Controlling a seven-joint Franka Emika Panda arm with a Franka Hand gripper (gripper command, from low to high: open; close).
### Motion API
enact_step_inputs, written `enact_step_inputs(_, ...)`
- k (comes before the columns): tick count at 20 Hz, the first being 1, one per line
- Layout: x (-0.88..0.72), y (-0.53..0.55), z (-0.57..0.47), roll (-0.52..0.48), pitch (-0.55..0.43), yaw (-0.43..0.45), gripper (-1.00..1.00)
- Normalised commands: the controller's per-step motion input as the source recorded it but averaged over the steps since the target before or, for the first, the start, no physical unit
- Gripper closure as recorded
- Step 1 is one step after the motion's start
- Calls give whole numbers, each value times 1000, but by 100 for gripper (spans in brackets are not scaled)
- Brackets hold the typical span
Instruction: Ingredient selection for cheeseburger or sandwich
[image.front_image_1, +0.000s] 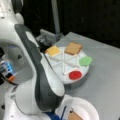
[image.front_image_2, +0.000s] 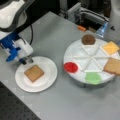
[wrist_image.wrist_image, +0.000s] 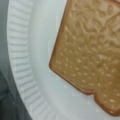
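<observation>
In a front view the pincer (image.front_image_2: 26, 60) hangs at the upper left rim of the white plate (image.front_image_2: 47, 80), holding nothing; how far open I cannot tell. One toast square (image.front_image_2: 34, 73) lies flat on the plate. Patty (image.front_image_2: 88, 39), cheese (image.front_image_2: 110, 47) and second toast (image.front_image_2: 113, 66) sit in the divided tray (image.front_image_2: 72, 55) at right.

Even, bright overhead light on soft, blurry views (backgrounds fall dark), with faint shadows under the plate (image.front_image_2: 51, 75).

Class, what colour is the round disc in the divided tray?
Red; the round disc shows best in a front view.
</observation>
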Motion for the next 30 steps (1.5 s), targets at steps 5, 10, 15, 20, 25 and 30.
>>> enact_step_inputs(5, 38, -16, -6, 26, -59, 81, -100)
enact_step_inputs(10, -204, 204, 182, -173, -10, -29, -100)
enact_step_inputs(15, -550, 519, 301, -436, 33, -201, -100)
enact_step_inputs(20, -609, 718, 204, -628, 2, -335, -100)
enact_step_inputs(25, -656, 680, 175, -641, -77, -243, -100)
enact_step_inputs(30, -662, 618, 132, -540, -128, -135, -100)
